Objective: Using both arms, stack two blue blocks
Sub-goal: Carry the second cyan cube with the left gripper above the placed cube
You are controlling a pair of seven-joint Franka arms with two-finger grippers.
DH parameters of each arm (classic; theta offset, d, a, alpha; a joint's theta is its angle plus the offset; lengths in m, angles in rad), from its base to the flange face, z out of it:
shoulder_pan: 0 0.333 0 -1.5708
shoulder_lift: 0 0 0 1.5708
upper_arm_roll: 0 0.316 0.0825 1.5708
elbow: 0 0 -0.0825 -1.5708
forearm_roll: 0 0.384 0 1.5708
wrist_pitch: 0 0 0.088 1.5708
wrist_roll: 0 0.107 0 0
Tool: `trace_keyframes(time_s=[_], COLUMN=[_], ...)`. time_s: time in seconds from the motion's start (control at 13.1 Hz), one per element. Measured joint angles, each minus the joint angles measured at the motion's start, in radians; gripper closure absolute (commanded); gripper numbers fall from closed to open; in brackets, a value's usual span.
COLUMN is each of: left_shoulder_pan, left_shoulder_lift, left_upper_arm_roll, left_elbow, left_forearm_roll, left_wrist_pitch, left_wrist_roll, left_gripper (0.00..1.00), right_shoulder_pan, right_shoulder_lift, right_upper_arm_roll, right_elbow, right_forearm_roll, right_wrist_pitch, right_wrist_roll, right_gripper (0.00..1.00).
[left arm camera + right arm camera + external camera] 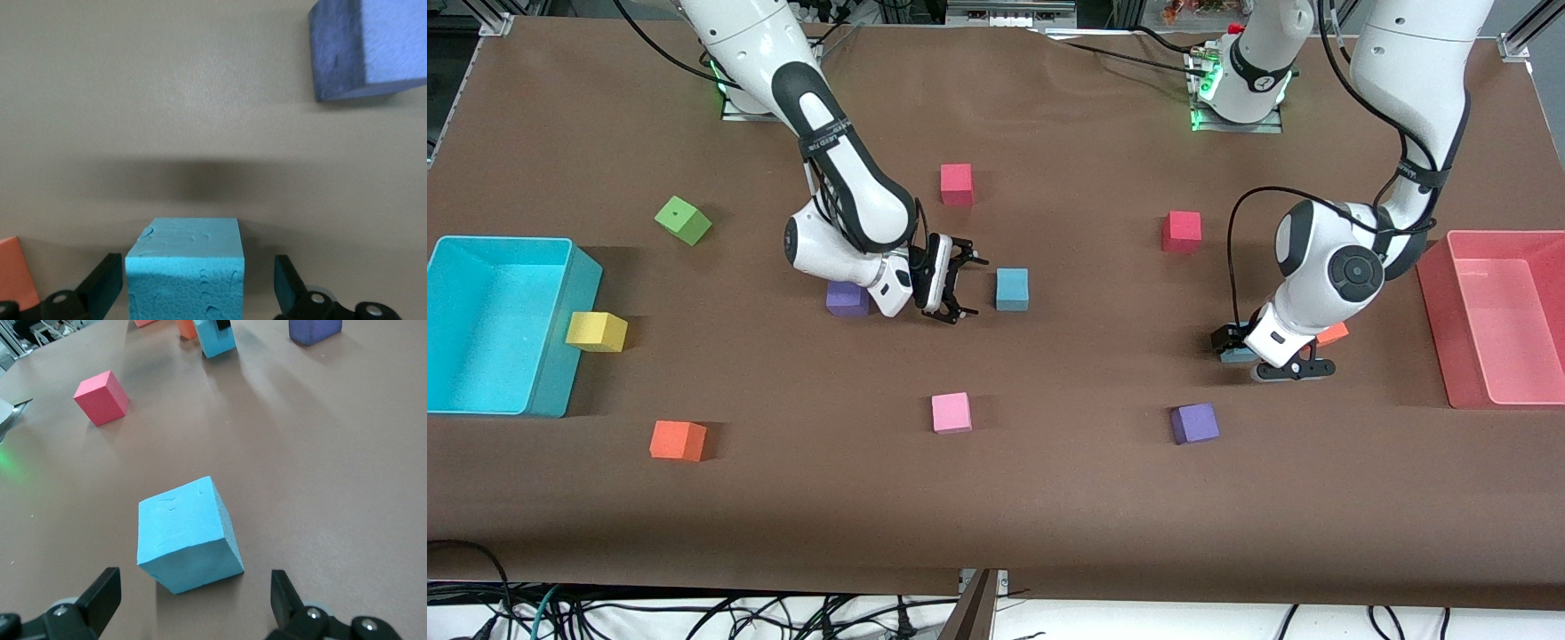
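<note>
One blue block (pixel 1012 289) lies mid-table, just ahead of my right gripper (pixel 971 286), which hangs low and open. In the right wrist view this block (pixel 187 533) rests on the table a little ahead of the fingertips (pixel 283 593), and nothing is between the jaws of the right gripper (pixel 192 593). The other blue block (pixel 1234 356) lies toward the left arm's end, mostly hidden under the left hand. My left gripper (pixel 1238 347) is down around it. In the left wrist view that block (pixel 185 267) sits between the open fingers (pixel 105 283), with a gap on each side of the left gripper (pixel 197 285).
An orange cube (pixel 1332 333) lies beside the left hand and a purple cube (pixel 847 300) beside the right hand. Red (pixel 1182 231), pink (pixel 951 412), purple (pixel 1195 423) and other cubes are scattered. A cyan bin (pixel 560 356) and a pink bin (pixel 1436 302) stand at the table's ends.
</note>
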Motion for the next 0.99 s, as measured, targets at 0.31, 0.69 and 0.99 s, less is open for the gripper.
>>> trace_keyframes(time_s=[0.31, 0.69, 0.99], left_shoulder_pan=[-0.001, -0.008, -0.018], left_shoulder_lift=[0.002, 0.001, -0.08], left_upper_arm_roll=[0.0, 0.0, -0.004], left_elbow=[-0.014, -0.022, 0.01], left_forearm_roll=[0.0, 0.0, 0.0], left_wrist_pitch=[0.001, 0.002, -0.113], left_wrist_roll=[0.0, 0.0, 0.001], left_gripper=[0.39, 0.69, 0.85], right_shoulder_pan=[-0.002, -0.006, -0.009], right_shoulder_lift=[0.026, 0.026, 0.026], right_upper_arm_roll=[0.0, 0.0, -0.001], right_elbow=[0.0, 0.0, 0.0], right_forearm_roll=[0.121, 0.123, 0.123], right_wrist_pitch=[-0.027, -0.029, -0.029], right_wrist_roll=[-0.127, -0.13, -0.139], right_gripper=[0.01, 0.0, 0.0])
